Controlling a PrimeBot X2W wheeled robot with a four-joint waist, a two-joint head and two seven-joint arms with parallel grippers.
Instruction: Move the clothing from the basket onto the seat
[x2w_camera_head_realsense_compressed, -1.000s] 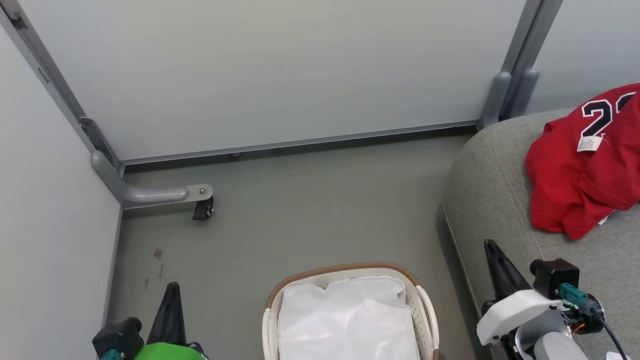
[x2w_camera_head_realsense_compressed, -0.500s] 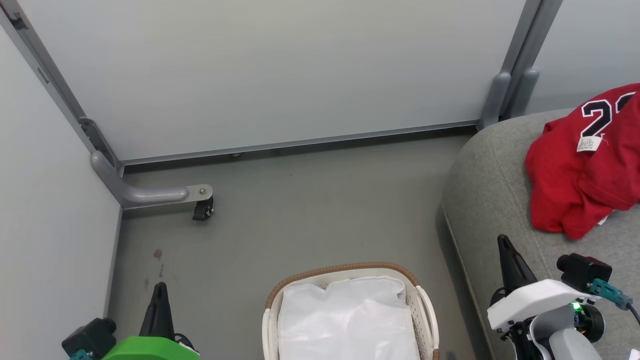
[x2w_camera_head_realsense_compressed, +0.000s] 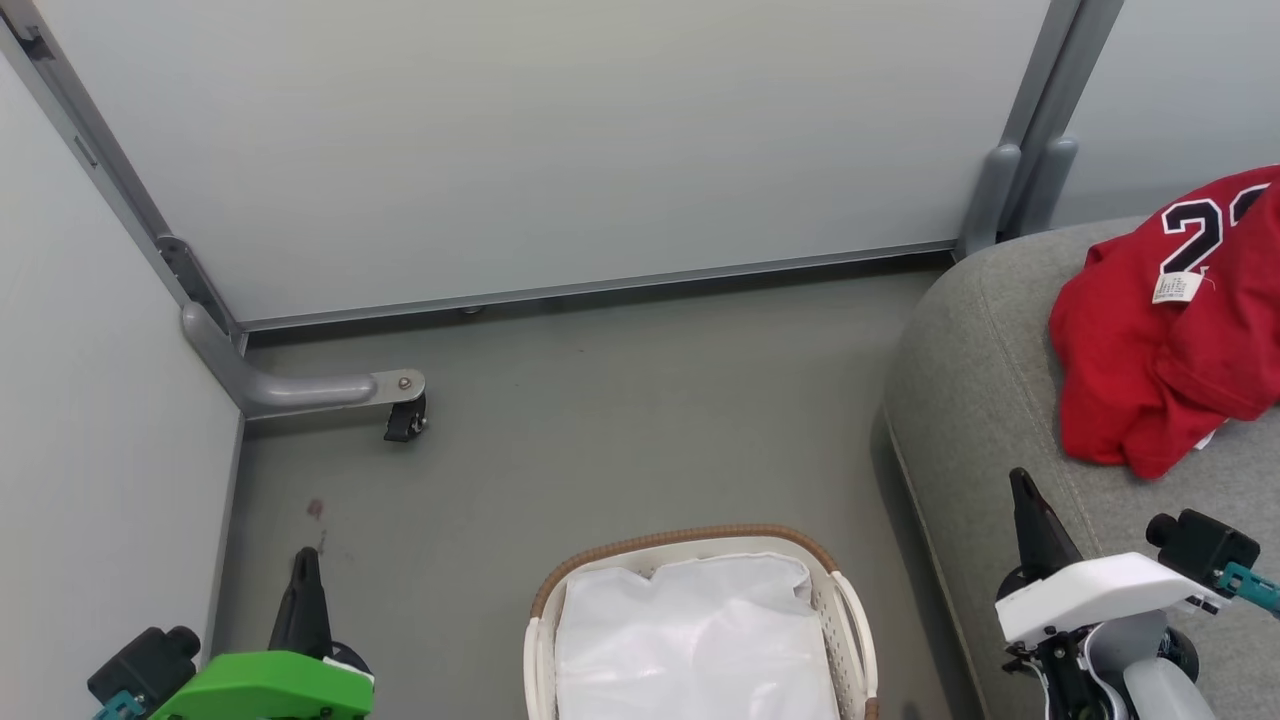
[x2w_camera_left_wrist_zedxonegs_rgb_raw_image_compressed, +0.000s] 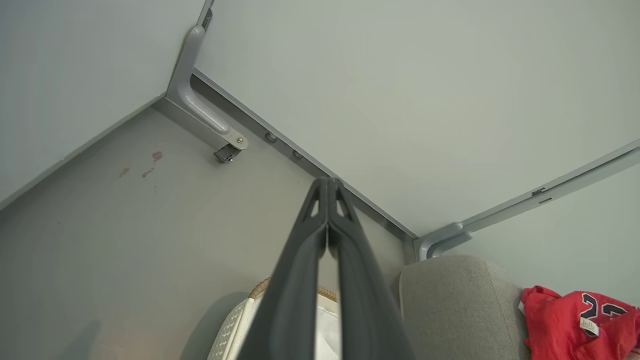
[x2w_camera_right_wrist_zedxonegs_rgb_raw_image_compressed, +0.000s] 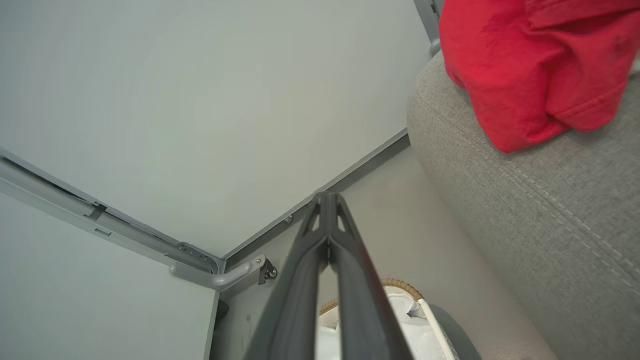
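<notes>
Clothing (x2w_camera_head_realsense_compressed: 1160, 370) on seat (x2w_camera_head_realsense_compressed: 1000, 400) at 3 o'clock, basket (x2w_camera_head_realsense_compressed: 690, 537) at 6
Grey floor (x2w_camera_head_realsense_compressed: 600, 420), wall panels (x2w_camera_head_realsense_compressed: 560, 150); L gripper (x2w_camera_head_realsense_compressed: 304, 560), R gripper (x2w_camera_head_realsense_compressed: 1021, 482) closed tight, empty

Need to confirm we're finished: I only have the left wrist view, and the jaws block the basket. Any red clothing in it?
Observer: Head view: inside the basket there is white liner, no red; its near end is cut off.
Operator: Right gripper carrying anything?
Observer: No, the right gripper has its jaws shut on nothing, over the edge of the seat.
Operator: Clothing hanging off?
Observer: Head view: the clothing lies on the seat top, back from the rounded edge.
</notes>
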